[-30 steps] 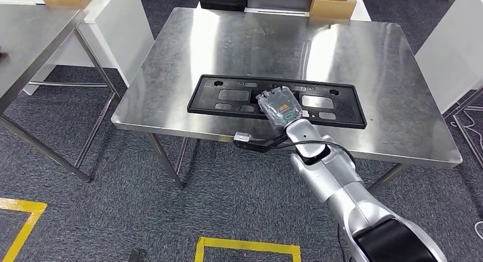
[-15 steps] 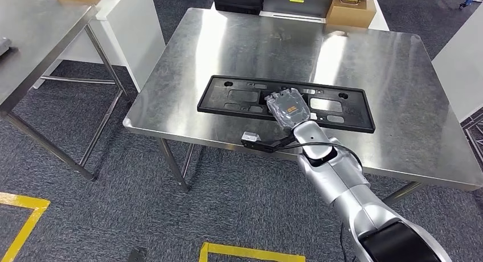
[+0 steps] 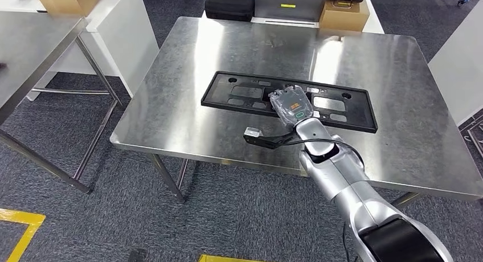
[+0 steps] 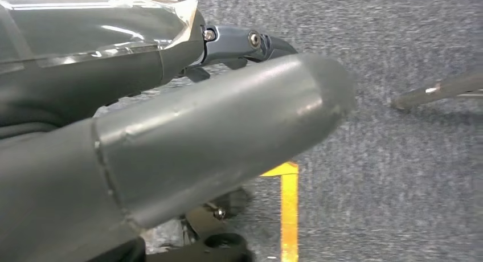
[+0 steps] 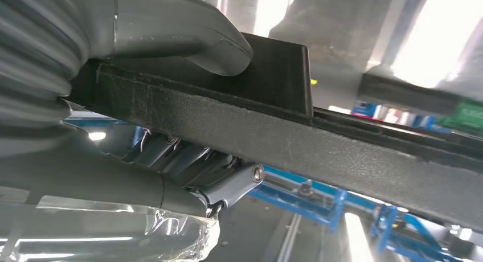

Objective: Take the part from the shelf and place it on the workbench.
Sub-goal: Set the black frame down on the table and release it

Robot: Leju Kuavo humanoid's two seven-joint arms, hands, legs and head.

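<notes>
The part (image 3: 239,94) is a long black plastic frame with cut-outs, lying lengthwise over the middle of the steel workbench (image 3: 364,62). My right hand (image 3: 291,105), wrapped in a clear cover, grips it near its middle from the near side. In the right wrist view the grey thumb (image 5: 188,34) presses on one face of the part (image 5: 285,136) and the darker fingers (image 5: 188,159) curl under it. Whether the part touches the tabletop I cannot tell. My left hand (image 4: 188,131) hangs over the carpet with its fingers stretched out and nothing in them.
A second steel table (image 3: 28,45) stands at the left, with a white cabinet (image 3: 122,23) between the two. Behind the workbench are a black case (image 3: 229,3) and a cardboard box (image 3: 344,16). A white panel (image 3: 461,51) stands at the right. Yellow tape (image 3: 17,228) marks the floor.
The whole picture has shifted, so the camera has moved. My right hand has carried the part farther in over the workbench, away from its near edge.
</notes>
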